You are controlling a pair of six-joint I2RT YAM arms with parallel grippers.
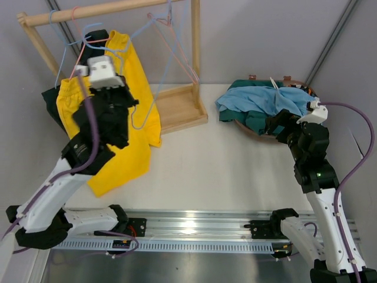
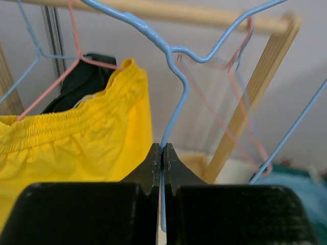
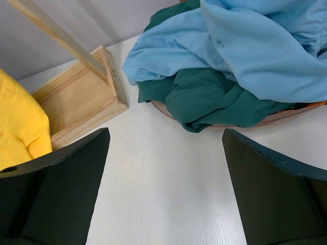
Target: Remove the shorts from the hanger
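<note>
Worktop (image 1: 224,159), top view: white and flat, bounded by grey walls (image 1: 253,35) on the far side and the right, with a metal rail (image 1: 194,227) along the near edge. A wooden rack (image 1: 177,109) stands at far left, and its bar (image 1: 106,10) carries wire hangers. The yellow shorts (image 1: 141,135) hang there and drape down onto the worktop. The black shorts (image 1: 52,106) show behind them at the left. At far right, a brown basket (image 1: 250,131) holds garments, among them the light blue shorts (image 1: 277,100) lying over the teal shorts (image 1: 244,88).

Left wrist view: the left gripper (image 2: 162,153) has its jaws pressed together on the blue hanger (image 2: 176,97), pinching the wire just right of the yellow waistband. A pink hanger (image 2: 51,87) meets that waistband.

Right wrist view: the right gripper (image 3: 164,133) is spread wide and holds nothing. It sits over bare worktop on the near side of the basket.
</note>
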